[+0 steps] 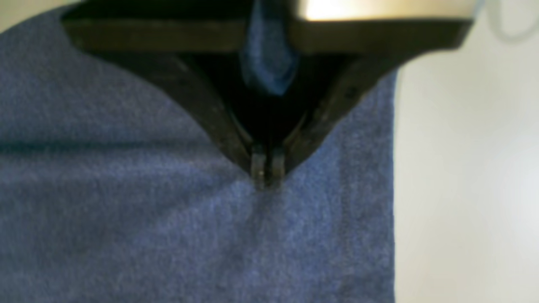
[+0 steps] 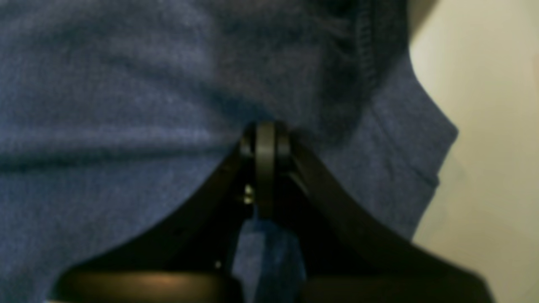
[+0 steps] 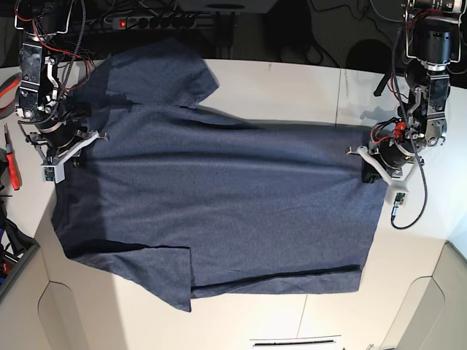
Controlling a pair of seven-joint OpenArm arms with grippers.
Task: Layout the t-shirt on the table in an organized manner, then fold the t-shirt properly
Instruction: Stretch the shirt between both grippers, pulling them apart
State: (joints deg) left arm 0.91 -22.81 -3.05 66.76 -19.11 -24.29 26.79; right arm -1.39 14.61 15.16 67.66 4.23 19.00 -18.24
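The navy-blue t-shirt (image 3: pixel 219 204) lies spread across the white table (image 3: pixel 292 87), plain side up, sleeves toward the left and hem toward the right. My left gripper (image 3: pixel 367 164) sits at the hem edge on the right, shut on the t-shirt. In the left wrist view its fingertips (image 1: pixel 257 170) meet on the t-shirt (image 1: pixel 126 210), with a tuft of cloth bunched between the jaws. My right gripper (image 3: pixel 76 149) is at the shoulder end on the left, also shut on the t-shirt. The right wrist view shows its closed fingertips (image 2: pixel 265 139) against the t-shirt (image 2: pixel 105 105) near a stitched seam.
A power strip (image 3: pixel 153 22) and cables lie behind the table's far edge. Red-handled tools (image 3: pixel 11 157) rest at the left border. A thin dark seam (image 3: pixel 339 95) crosses the tabletop. The near table corners are cut at an angle.
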